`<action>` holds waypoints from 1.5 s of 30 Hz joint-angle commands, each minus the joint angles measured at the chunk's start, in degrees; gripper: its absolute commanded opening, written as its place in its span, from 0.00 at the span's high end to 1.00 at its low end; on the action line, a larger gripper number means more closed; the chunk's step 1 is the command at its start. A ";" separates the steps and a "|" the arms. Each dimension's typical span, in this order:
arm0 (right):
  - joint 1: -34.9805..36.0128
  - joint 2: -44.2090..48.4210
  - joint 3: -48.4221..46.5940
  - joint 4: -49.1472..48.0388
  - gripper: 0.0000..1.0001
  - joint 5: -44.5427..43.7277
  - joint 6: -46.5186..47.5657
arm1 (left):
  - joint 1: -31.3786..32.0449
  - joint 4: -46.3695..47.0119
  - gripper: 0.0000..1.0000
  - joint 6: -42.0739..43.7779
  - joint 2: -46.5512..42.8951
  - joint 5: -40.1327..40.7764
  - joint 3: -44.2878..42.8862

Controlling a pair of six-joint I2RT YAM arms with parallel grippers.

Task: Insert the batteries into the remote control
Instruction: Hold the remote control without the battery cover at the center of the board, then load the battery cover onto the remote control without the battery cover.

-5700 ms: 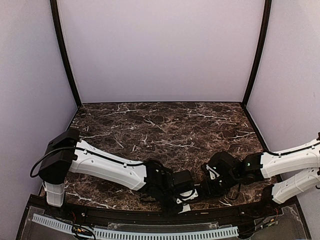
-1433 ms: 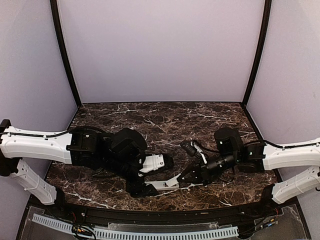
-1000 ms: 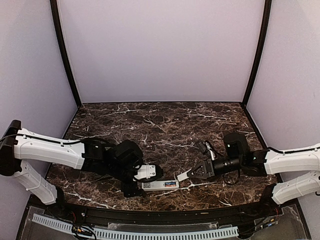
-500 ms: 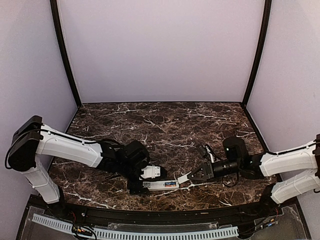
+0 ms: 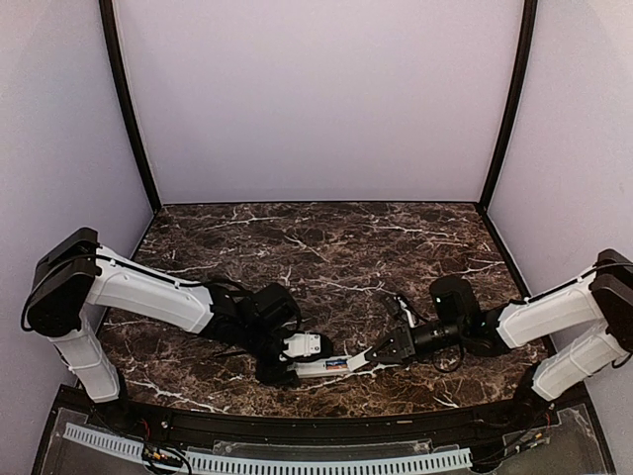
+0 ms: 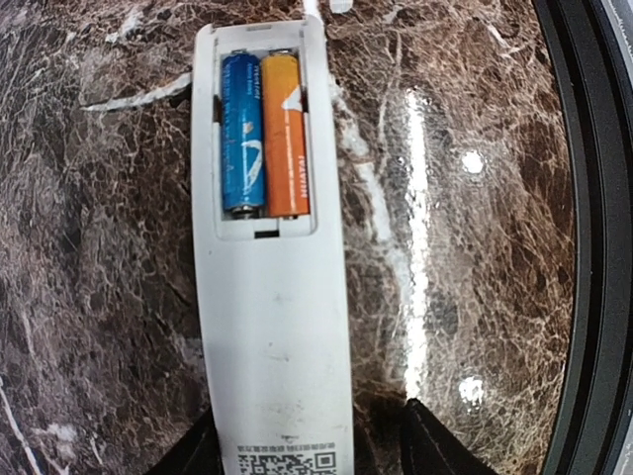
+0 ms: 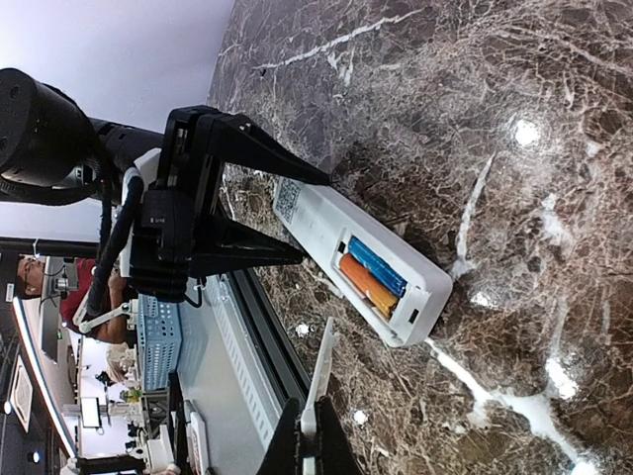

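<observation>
Lilac walls (image 5: 316,99) closed in a dark marble counter (image 5: 326,247). Close to its near edge, about midway across, the remote control (image 6: 277,336) lay face down, its long side running left to right. The open compartment at its right end held a blue battery (image 6: 242,134) and an orange battery (image 6: 285,134), seated side by side. The left jaws were parted astride the remote's left end, with a gap showing on one side. The right jaws, just right of the remote, were pinched tight on a thin white panel (image 7: 321,376).
</observation>
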State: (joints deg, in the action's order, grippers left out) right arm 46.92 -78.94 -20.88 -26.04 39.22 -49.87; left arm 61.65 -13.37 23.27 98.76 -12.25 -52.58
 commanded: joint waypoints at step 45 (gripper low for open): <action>-0.64 -25.31 -1.38 -34.62 1.00 4.82 -15.40 | 1.46 -6.56 0.54 -18.75 6.65 -4.49 -7.01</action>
State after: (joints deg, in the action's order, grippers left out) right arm 46.61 -102.76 -22.57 -56.40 44.12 -64.07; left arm 62.78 -17.91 4.08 103.50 -16.10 -59.77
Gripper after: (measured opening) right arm 0.012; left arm 0.460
